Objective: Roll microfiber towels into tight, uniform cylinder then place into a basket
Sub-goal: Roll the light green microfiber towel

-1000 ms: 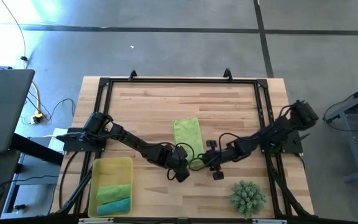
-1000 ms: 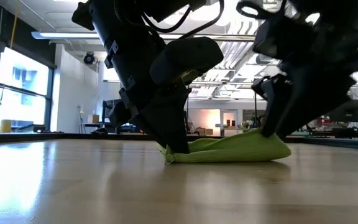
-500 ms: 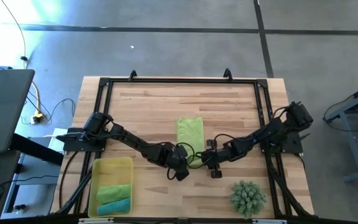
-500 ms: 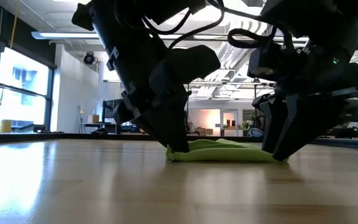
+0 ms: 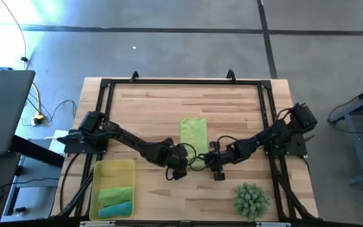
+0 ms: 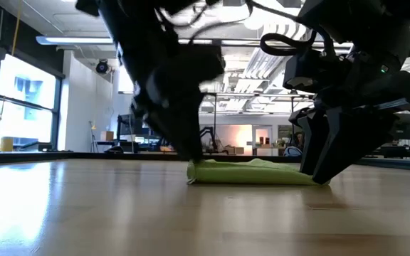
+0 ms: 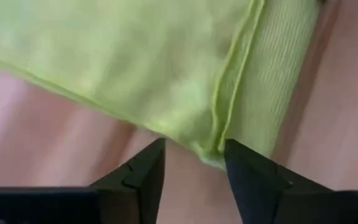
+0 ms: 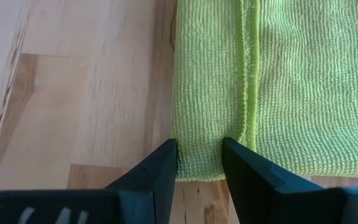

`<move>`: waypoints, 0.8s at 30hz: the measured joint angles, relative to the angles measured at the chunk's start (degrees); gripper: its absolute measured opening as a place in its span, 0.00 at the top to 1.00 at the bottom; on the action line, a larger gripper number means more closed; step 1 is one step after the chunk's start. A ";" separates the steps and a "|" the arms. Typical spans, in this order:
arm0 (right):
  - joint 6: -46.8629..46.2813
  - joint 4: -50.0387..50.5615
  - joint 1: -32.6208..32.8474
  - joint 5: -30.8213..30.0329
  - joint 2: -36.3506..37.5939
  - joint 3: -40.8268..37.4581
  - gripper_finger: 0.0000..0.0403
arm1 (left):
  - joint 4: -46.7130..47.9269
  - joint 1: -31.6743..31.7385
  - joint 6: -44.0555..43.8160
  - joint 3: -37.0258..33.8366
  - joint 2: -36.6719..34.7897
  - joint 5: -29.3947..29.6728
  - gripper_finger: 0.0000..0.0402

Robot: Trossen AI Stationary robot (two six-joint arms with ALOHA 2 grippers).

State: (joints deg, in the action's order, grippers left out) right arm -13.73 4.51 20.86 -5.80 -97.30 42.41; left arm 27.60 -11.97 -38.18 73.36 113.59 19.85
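A lime green towel (image 5: 193, 134) lies flat on the wooden table as a narrow strip running near to far. My left gripper (image 7: 193, 155) is open at its near left corner (image 7: 211, 157), which lies on the wood between the fingertips. I cannot tell whether they touch it. My right gripper (image 8: 199, 157) is open, fingertips down at the near right corner (image 6: 312, 178). The yellow basket (image 5: 103, 169) stands at the near left with a green roll (image 5: 115, 195) and a teal roll (image 5: 116, 209) inside. My right gripper has its fingertips (image 8: 232, 155) down at the towel's near right corner (image 8: 197, 163), slanting down from the table's right. One finger stands at the side edge, the other on the cloth. The strip between lies flat on the table. I cannot tell whether it is pinched.
A spiky green ball-shaped plant (image 5: 251, 198) stands at the near right, on the near side of my right arm. A black frame (image 5: 181, 82) runs round the table's edges. Bare wood lies beyond the towel's far end and to its left.
The towel has turned from askew to square, and its raised near right end has sunk flat onto the table as my right gripper went down. My left gripper has opened, let go of the near left corner, rolled and risen slightly.
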 joint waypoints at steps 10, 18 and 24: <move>-0.79 0.13 0.00 0.06 -0.07 -0.07 0.69 | -8.13 -0.58 10.30 0.27 -2.83 -3.60 0.65; -0.79 0.26 0.09 0.05 -0.11 -0.09 0.69 | -10.12 -1.66 21.61 0.20 2.93 -7.26 0.66; -0.79 0.22 0.11 0.04 -0.11 -0.11 0.69 | -11.46 -1.73 27.90 0.20 4.16 -5.86 0.57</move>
State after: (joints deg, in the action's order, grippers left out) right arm -14.52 4.73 20.97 -5.76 -97.41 42.30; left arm 16.13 -13.69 -10.28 73.56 117.75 14.00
